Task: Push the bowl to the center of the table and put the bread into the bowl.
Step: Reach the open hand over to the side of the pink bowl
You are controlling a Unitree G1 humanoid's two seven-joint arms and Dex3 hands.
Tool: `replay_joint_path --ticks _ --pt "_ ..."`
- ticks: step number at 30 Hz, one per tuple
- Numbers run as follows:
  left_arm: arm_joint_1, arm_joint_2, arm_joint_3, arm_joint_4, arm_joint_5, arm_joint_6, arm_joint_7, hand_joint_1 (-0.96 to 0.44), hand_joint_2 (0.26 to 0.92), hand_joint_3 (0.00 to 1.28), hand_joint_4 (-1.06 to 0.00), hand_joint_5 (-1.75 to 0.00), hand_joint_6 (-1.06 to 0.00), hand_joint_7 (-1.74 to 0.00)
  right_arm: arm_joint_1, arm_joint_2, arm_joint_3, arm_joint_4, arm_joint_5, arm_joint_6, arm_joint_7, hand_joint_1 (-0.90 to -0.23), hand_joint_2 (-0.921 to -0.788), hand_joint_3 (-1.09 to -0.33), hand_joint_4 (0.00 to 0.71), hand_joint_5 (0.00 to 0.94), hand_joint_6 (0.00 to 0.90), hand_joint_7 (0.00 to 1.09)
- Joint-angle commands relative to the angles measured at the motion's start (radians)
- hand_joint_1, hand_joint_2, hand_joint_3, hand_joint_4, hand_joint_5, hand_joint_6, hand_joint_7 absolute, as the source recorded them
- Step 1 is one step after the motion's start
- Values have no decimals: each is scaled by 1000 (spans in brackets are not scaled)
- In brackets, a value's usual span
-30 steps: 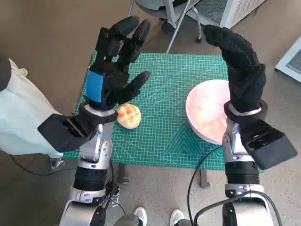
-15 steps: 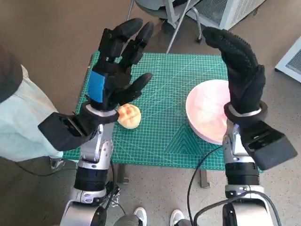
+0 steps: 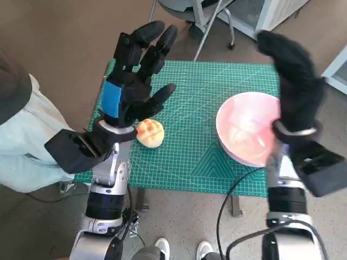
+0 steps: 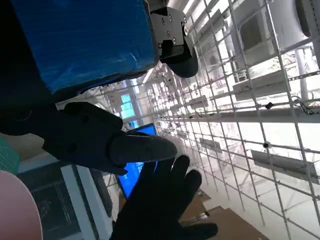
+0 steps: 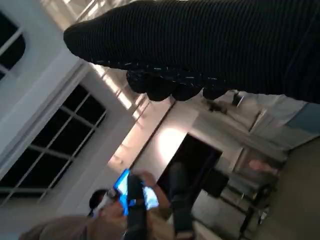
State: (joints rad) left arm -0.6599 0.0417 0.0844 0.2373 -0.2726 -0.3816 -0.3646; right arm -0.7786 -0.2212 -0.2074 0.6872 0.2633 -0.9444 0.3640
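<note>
Right hand (image 3: 295, 81) shifted rightward since a moment before, blurred, raised above the far rim of the pink bowl (image 3: 246, 135), fingers apart, holding nothing. Left hand (image 3: 133, 81) lifted above the bench (image 3: 190, 92), fingers spread wide, empty. Bread (image 3: 150, 133) on the green mat just below it; bowl at the bench's right side.

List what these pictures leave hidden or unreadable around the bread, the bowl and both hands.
- Bread, head view: its near-left part is hidden behind the left hand.
- Bowl, head view: its right rim is covered by the right hand and forearm.
- Right hand, head view: motion-blurred, so how its fingers lie is unclear.
- Both wrist views point up at the room; neither shows the bread.
</note>
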Motion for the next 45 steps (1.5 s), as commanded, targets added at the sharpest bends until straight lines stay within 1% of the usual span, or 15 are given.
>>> replay_joint_path --ticks 1,6,10,13,15,17,20,24,26,30,33,37,40,43,45 --pt "11 10 3 -2 21 -22 12 -458 921 276 -289 -50 -4 -893 46 -66 -77 99 -2 -55 -33 -510 -921 -712 321 3 7 793" --pt "13 13 4 6 34 -38 20 -469 921 275 -289 -53 0 -872 68 -118 -146 230 -55 -107 -146 -506 -921 -721 309 1 0 776" --pt "12 14 7 15 38 -45 23 -477 921 277 -289 -55 1 -861 86 -157 -178 336 -98 -127 -238 -502 -921 -737 305 1 -1 769" --pt "8 14 11 28 37 -51 22 -483 921 280 -284 -53 0 -857 100 -175 -189 401 -122 -126 -298 -484 -921 -764 300 0 0 762" --pt "7 11 11 33 33 -52 22 -485 921 281 -283 -52 0 -855 118 -181 -193 444 -138 -108 -343 -481 -921 -772 304 3 1 760" --pt "7 9 10 33 29 -50 21 -485 921 282 -281 -52 -2 -856 136 -181 -187 474 -154 -91 -379 -474 -921 -782 311 7 1 756" --pt "7 6 10 31 22 -45 18 -480 921 286 -280 -52 -7 -858 158 -172 -176 502 -169 -66 -409 -446 -921 -811 306 4 7 732" --pt "8 4 12 31 12 -38 11 -473 921 289 -278 -52 -7 -860 177 -159 -171 551 -165 4 -420 -423 -921 -825 287 2 41 637" --pt "8 4 12 29 6 -35 8 -472 921 291 -277 -52 -7 -862 183 -151 -171 573 -158 43 -414 -419 -921 -824 271 4 97 493" --pt "10 7 14 25 0 -30 3 -472 921 292 -277 -52 -6 -864 189 -124 -189 603 -129 109 -385 -442 -921 -813 251 2 169 321" --pt "11 11 16 23 -1 -28 1 -472 921 292 -277 -53 -6 -865 185 -91 -217 614 -90 159 -349 -457 -921 -809 224 0 198 255" --pt "14 18 16 23 3 -31 1 -472 921 291 -277 -53 -6 -865 176 -46 -247 620 -47 213 -306 -464 -921 -799 223 5 222 229" --pt "17 24 16 20 7 -34 2 -471 921 290 -278 -54 -8 -864 168 -14 -268 623 -17 246 -273 -439 -921 -798 233 9 235 230" --pt "22 31 16 20 10 -39 2 -469 921 289 -277 -54 -9 -862 159 18 -275 628 -10 269 -272 -417 -921 -800 234 8 242 235" --pt "26 36 16 17 12 -40 2 -466 921 289 -275 -53 -8 -859 153 35 -272 630 -14 281 -282 -418 -921 -796 243 5 233 281"
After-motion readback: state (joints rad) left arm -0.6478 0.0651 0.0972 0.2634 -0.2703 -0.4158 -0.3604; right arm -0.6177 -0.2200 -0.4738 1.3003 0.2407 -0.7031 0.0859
